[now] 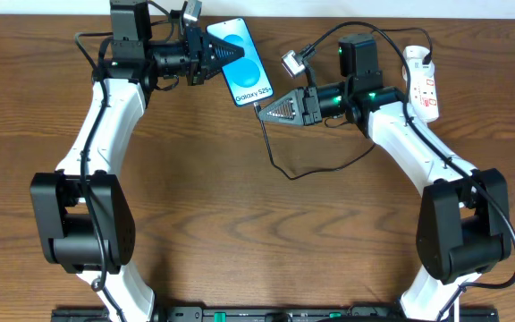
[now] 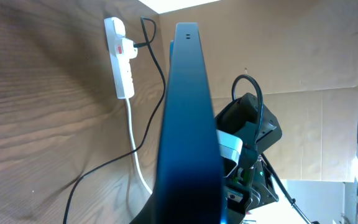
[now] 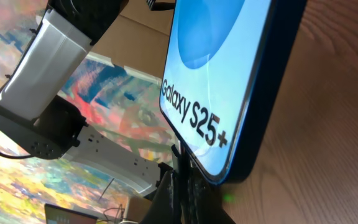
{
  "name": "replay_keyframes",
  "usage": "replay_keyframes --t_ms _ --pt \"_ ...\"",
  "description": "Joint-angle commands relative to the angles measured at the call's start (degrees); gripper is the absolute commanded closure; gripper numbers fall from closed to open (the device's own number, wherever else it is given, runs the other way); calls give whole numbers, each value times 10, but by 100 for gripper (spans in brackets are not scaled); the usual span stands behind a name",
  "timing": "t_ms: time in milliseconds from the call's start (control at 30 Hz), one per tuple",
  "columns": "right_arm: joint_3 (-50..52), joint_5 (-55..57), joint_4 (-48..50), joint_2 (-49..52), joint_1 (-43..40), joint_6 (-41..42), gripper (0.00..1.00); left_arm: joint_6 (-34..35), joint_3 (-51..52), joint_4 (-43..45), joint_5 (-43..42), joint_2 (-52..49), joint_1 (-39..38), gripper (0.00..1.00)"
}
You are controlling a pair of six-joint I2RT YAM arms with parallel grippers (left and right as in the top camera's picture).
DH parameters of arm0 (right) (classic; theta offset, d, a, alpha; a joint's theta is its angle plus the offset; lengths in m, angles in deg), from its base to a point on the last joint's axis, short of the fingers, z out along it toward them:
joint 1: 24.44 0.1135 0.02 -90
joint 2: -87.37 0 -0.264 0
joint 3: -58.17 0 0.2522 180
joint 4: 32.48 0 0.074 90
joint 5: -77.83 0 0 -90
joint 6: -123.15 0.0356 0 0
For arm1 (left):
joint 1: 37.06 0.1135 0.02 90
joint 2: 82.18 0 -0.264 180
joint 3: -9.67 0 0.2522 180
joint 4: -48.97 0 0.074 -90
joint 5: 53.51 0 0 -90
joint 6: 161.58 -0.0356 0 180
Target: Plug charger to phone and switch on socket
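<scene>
The phone (image 1: 244, 63), light-blue screen reading "Galaxy S25+", is held up above the back middle of the wooden table. My left gripper (image 1: 220, 54) is shut on its upper left edge; the left wrist view shows the phone (image 2: 188, 118) edge-on between the jaws. My right gripper (image 1: 271, 109) is shut on the charger's plug tip (image 3: 179, 155), right at the phone's bottom edge (image 3: 229, 74). The thin black charger cable (image 1: 291, 176) loops across the table toward the socket (image 1: 421, 82), a white power strip with red switches at the back right.
The strip (image 2: 120, 59) and its thick white cord (image 2: 135, 155) lie beyond the phone in the left wrist view, with the black cable (image 2: 107, 163) beside them. The table's back edge runs close behind both arms. Brown cardboard stands at the table's sides.
</scene>
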State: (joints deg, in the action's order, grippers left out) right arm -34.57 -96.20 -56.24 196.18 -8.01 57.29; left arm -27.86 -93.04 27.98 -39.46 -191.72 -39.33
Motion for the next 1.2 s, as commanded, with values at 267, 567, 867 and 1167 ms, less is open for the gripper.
replay_keyframes --t_ms 267,567,867,1167 --pt "5 -12 -1 1 -10 -2 99 3 -1 5 -16 1 0 93" --pt "13 -3 -1 1 -7 -2 99 3 -1 5 -16 1 0 93" --pt "18 -4 0 1 2 -2 99 3 -1 5 -16 1 0 93" --pt "18 -19 20 1 1 7 99 3 -1 5 -13 1 0 93"
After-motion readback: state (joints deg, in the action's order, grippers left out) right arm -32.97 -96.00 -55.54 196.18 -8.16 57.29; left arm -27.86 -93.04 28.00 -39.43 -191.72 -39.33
